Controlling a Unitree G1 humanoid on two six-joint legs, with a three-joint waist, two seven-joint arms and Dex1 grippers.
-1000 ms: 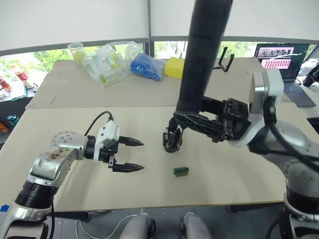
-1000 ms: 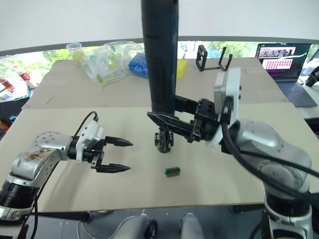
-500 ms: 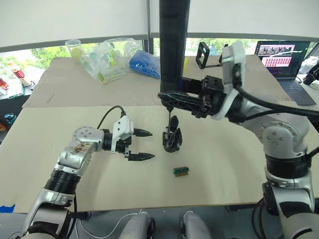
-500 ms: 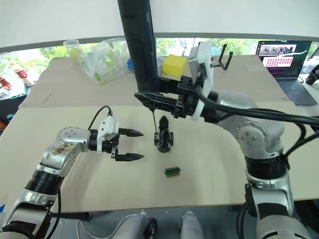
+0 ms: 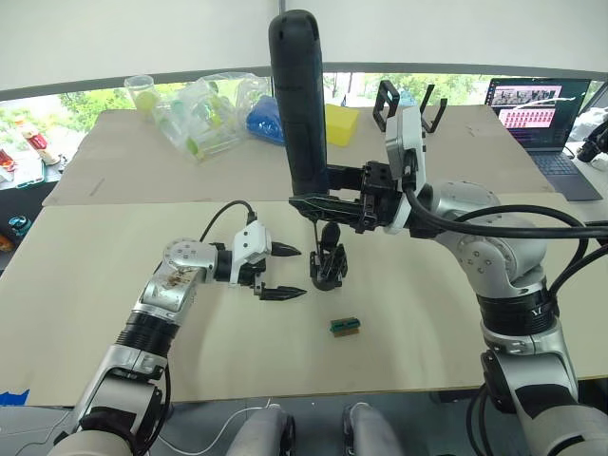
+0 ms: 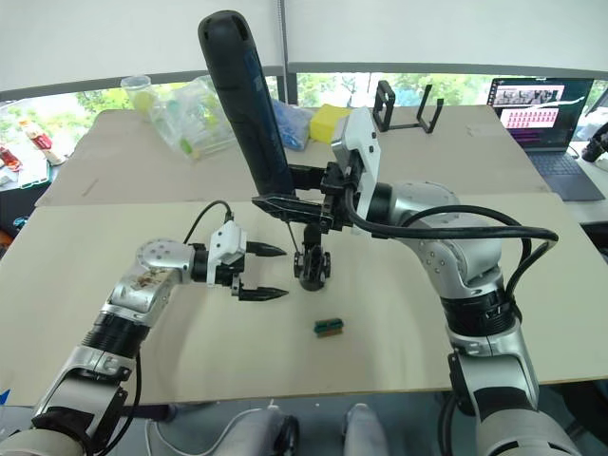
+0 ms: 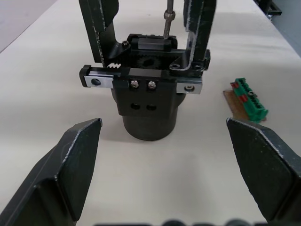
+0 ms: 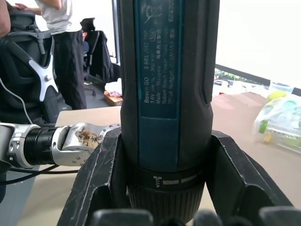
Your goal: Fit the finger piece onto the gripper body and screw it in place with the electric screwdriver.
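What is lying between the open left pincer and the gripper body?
Nothing: in the left wrist view, only bare table separates the left pincer from the gripper body. The green-and-brown block lies off to one side.

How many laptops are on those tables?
1: the open laptop sits at the far right of the back table, behind the robot's right arm. Others could be out of frame.

**Where the 4 cameras look**

2 head views look down over the table (image 5: 114, 313). The left wrist view sits close to the gripper body (image 7: 148, 101), which the head views share. The right wrist view hugs the electric screwdriver (image 8: 167, 94).
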